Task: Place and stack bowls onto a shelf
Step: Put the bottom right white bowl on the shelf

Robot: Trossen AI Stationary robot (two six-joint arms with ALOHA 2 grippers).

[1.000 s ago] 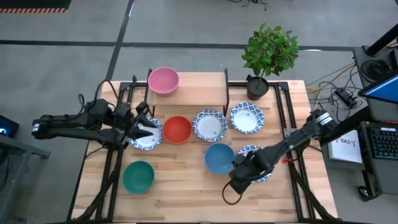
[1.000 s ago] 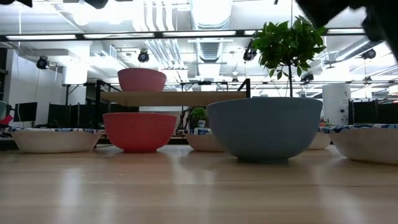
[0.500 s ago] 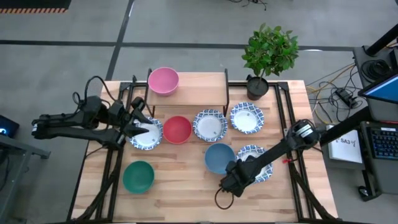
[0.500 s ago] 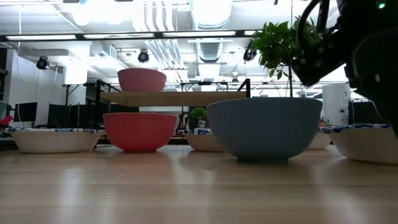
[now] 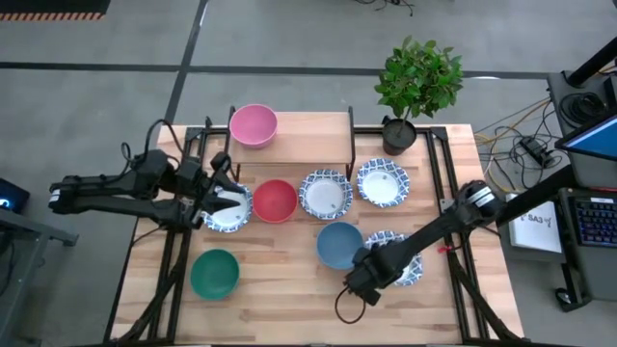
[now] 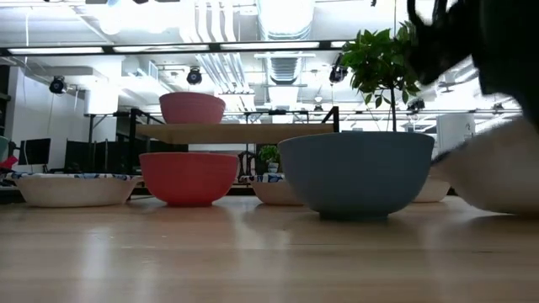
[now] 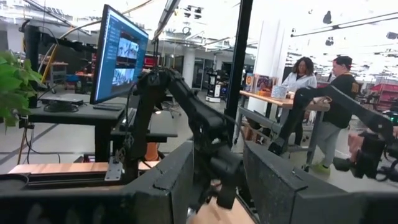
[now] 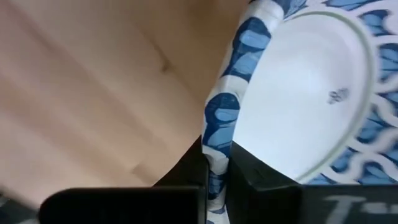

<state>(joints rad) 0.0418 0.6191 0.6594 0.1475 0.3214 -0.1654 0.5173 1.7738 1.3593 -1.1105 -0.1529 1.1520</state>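
A pink bowl (image 5: pixel 253 125) stands on the shelf (image 5: pixel 308 130), at its left end. On the table sit a red bowl (image 5: pixel 275 200), a blue bowl (image 5: pixel 339 245), a green bowl (image 5: pixel 214 274) and white bowls with blue patterned rims (image 5: pixel 325 194) (image 5: pixel 383 182). My right gripper (image 5: pixel 371 269) is shut on another patterned bowl (image 5: pixel 399 253) at the near right. My left gripper (image 5: pixel 223 198) stands open over the left rim of a further patterned bowl (image 5: pixel 233 210). It is well clear of that bowl. My right gripper pinches the patterned bowl's rim (image 8: pixel 219 134) on its near-left side, one finger inside the bowl and one outside. The fingers come from above, pointing down. The bowl (image 6: pixel 493 177) is tilted, its held side raised off the table.
A potted plant (image 5: pixel 403 130) stands at the far right, beside the shelf. The near edge of the table between the green bowl and my right gripper is bare wood (image 5: pixel 289 299). People stand in the room beyond (image 7: pixel 336 112).
The patterned bowl at the near right lay level on the table before. Now it is tipped up in my right gripper. My right gripper has gone a little toward the near-left and back. My left gripper has stayed high above its bowl.
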